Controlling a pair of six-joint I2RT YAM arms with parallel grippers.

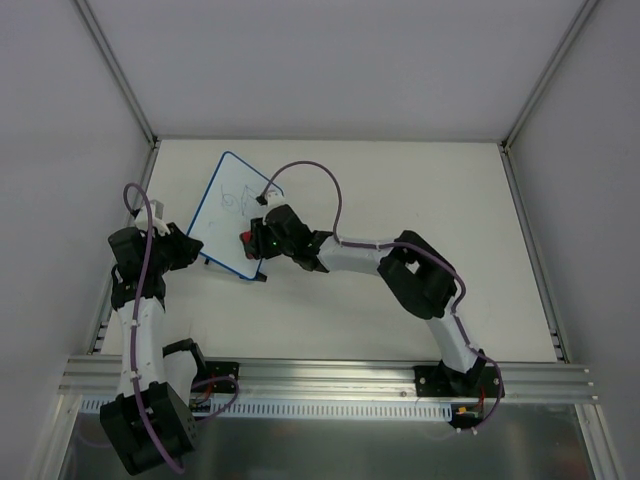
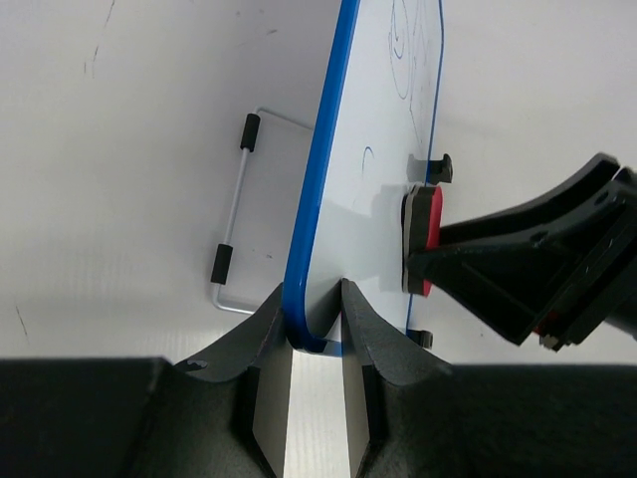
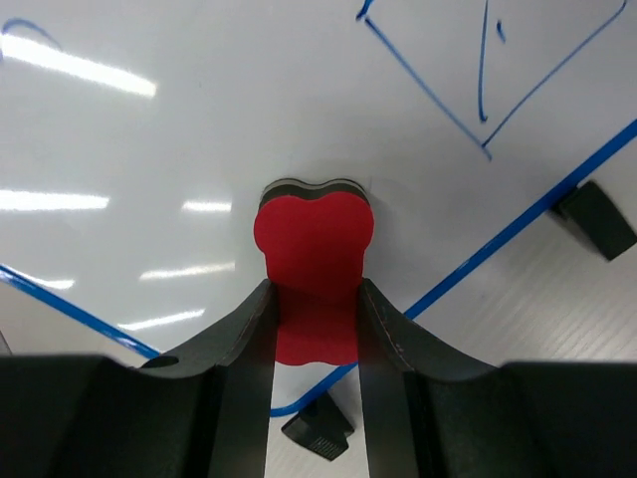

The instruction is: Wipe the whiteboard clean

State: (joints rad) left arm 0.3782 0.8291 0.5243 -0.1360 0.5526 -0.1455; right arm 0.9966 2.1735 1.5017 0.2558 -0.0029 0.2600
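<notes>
The left tool (image 2: 314,299) pinches the board (image 1: 228,195) at its 7 o'clock rim. The right tool (image 3: 315,289) grips the eraser (image 3: 314,234) near the 5 o'clock edge. The table (image 1: 420,190) stretches wide toward 3 o'clock.

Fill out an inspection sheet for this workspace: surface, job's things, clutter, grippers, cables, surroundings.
Surface: white table, a few faint scuffs.
Job's things: whiteboard with blue doodles not yet wiped; its wire stand shows behind it. The red eraser is pressed against the board face.
Clutter: nothing seen.
Grippers: left gripper shut on the whiteboard's blue rim; right gripper shut on the eraser.
Cables: purple cables run along both arms, with one loop arching over the right wrist.
Surroundings: plain white walls; metal rail along the near edge.
</notes>
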